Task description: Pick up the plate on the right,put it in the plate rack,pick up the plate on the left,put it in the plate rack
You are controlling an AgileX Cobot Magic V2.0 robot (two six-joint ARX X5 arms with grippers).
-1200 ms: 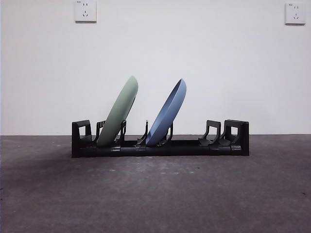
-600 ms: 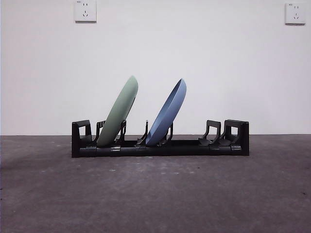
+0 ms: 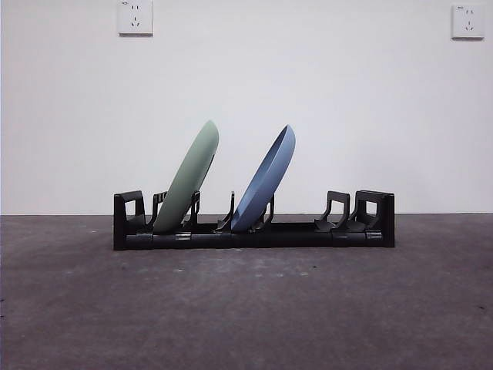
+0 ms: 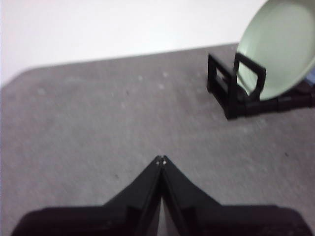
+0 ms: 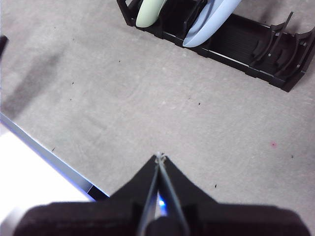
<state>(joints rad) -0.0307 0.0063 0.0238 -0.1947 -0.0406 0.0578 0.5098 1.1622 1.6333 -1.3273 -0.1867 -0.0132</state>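
Both jaws clenched empty, well clear of the plate rack [image 3: 254, 231]; I reckon only a bump topples its leaning plates.

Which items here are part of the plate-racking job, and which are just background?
Job: green plate, blue plate, plate rack, left gripper, right gripper.
Background: two wall sockets, table.

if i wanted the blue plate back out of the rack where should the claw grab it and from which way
Probably the top rim of the blue plate, coming down from above. It stands on edge in the plate rack, leaning right, its lower edge held between prongs, so only the upper rim is free. The green plate leans in a slot to its left, apart from it, so a claw there should have room.
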